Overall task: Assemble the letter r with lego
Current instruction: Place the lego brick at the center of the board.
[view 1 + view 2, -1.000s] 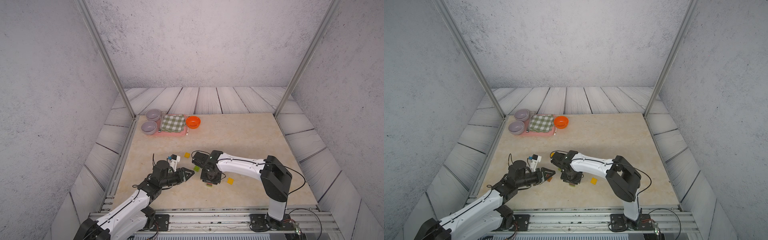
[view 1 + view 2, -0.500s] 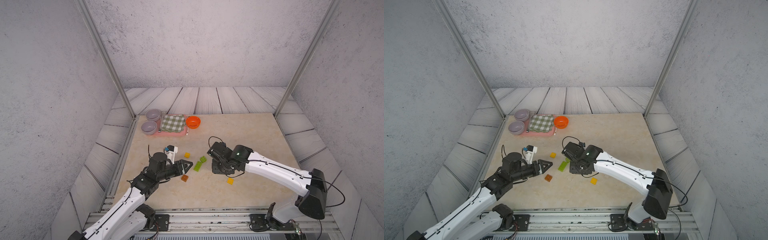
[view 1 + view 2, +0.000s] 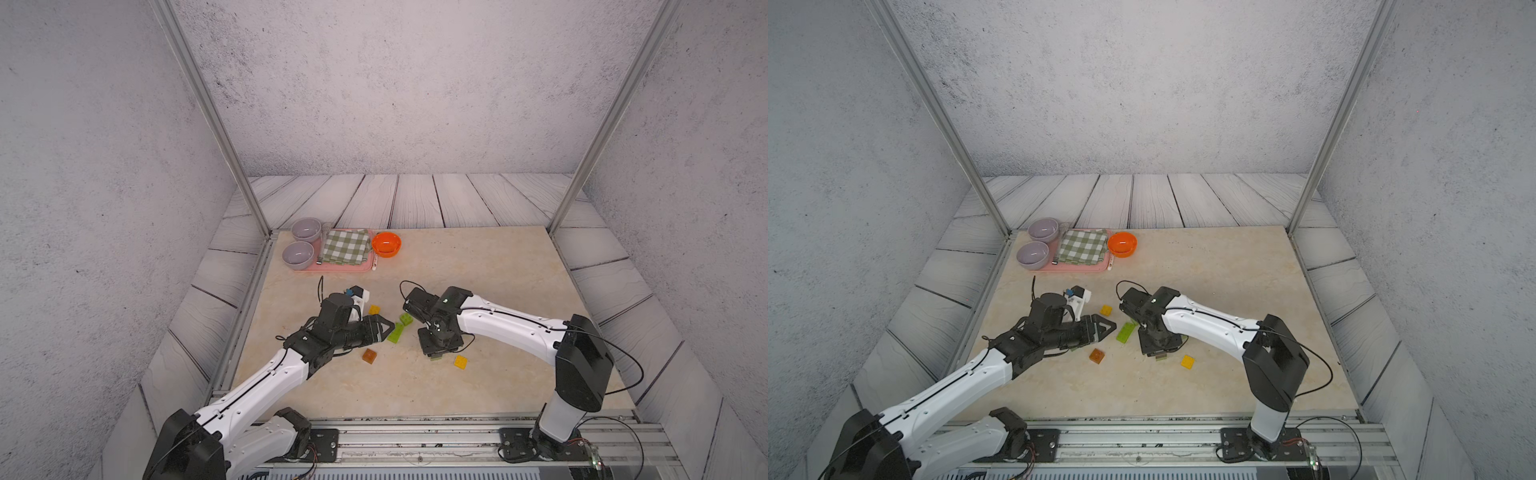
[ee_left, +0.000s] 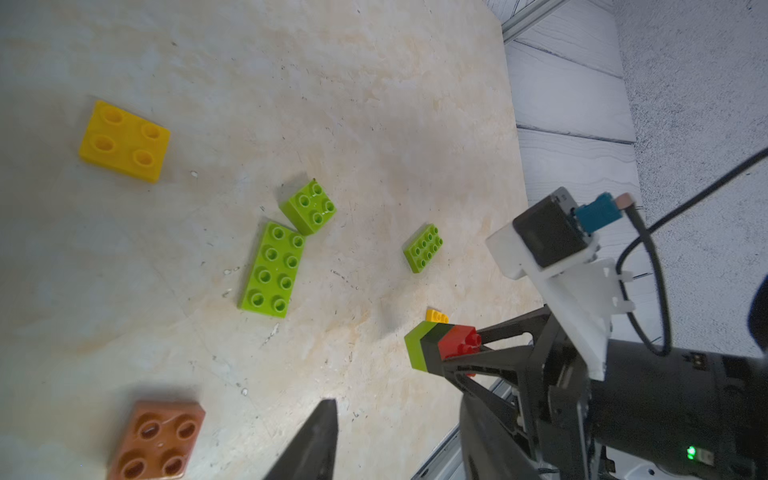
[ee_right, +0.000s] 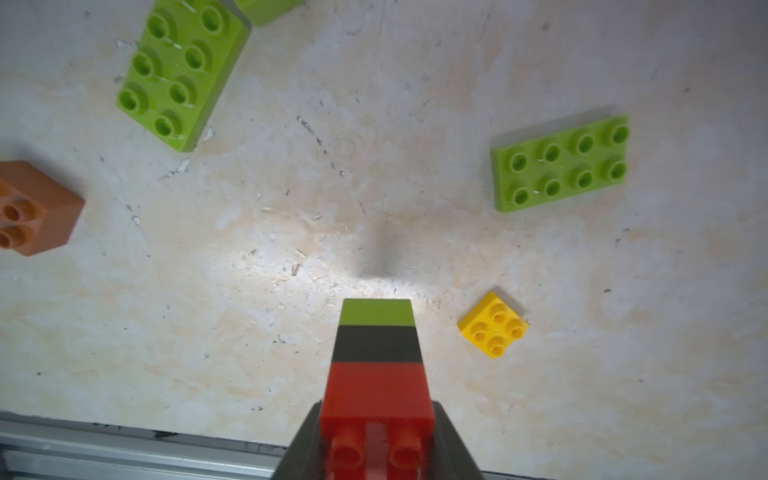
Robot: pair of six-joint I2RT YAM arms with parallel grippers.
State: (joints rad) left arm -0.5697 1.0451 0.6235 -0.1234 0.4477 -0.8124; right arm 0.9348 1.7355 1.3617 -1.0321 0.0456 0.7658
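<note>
My right gripper (image 5: pixel 376 419) is shut on the red end of a lego stack (image 5: pixel 376 353) of red, black and lime bricks, whose lime end points down at the table; in both top views the gripper (image 3: pixel 440 349) (image 3: pixel 1158 345) hides most of it. My left gripper (image 4: pixel 399 449) (image 3: pixel 384 327) is open and holds nothing, its tips beside a long lime brick (image 3: pixel 395 333) (image 4: pixel 272 270). Loose on the table lie a small lime brick (image 3: pixel 407 319), two yellow bricks (image 3: pixel 373 309) (image 3: pixel 460 362), a brown-orange brick (image 3: pixel 369 356) and a second long lime brick (image 5: pixel 561 164).
A pink tray (image 3: pixel 332 267) with two grey bowls (image 3: pixel 298 253) and a checkered cloth stands at the back left, an orange bowl (image 3: pixel 386 244) beside it. The metal rail (image 3: pixel 415 432) runs along the table's front edge, close to both arms.
My right gripper has lifted the stack a little, next to a yellow brick. My left gripper's fingers have spread a little and it has stayed by the long lime brick.
</note>
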